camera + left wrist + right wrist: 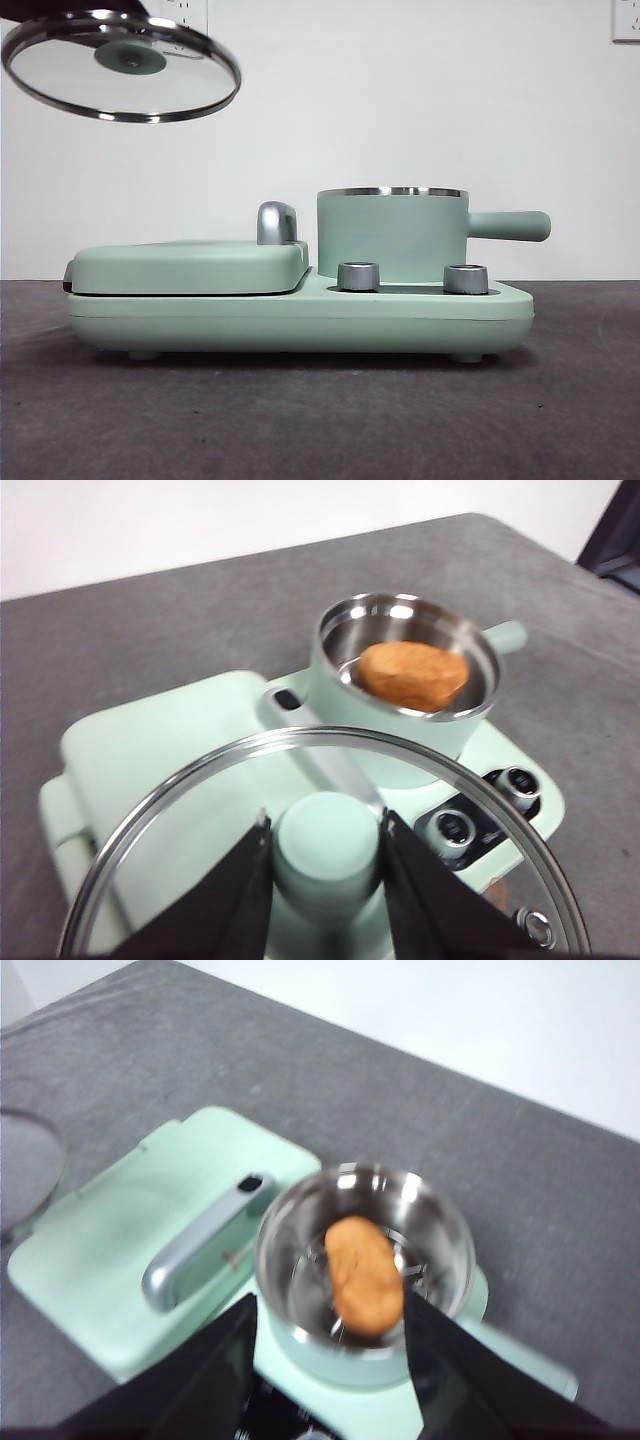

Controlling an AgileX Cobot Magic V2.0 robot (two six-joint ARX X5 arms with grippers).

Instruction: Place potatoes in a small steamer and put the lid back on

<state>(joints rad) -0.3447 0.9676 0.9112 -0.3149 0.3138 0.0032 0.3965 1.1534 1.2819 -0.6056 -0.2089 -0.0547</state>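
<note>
The lid [120,85], clear glass with a steel rim, hangs tilted high at the front view's upper left, well left of the pot. My left gripper [325,822] is shut on its mint-green knob [328,855]. The small steamer [392,235] stands uncovered on the right half of the green base, with its handle [512,225] pointing right. Inside it lies the orange-brown potato [413,676], hidden by the pot wall in the front view. My right gripper [330,1310] hovers open above the steamer [365,1260] and the potato [363,1273], holding nothing.
The flat green grill cover [190,265] with its chrome handle [277,222] fills the left half of the base [300,322]. Two steel dials [359,277] [465,279] sit in front of the pot. Grey tabletop surrounds the appliance.
</note>
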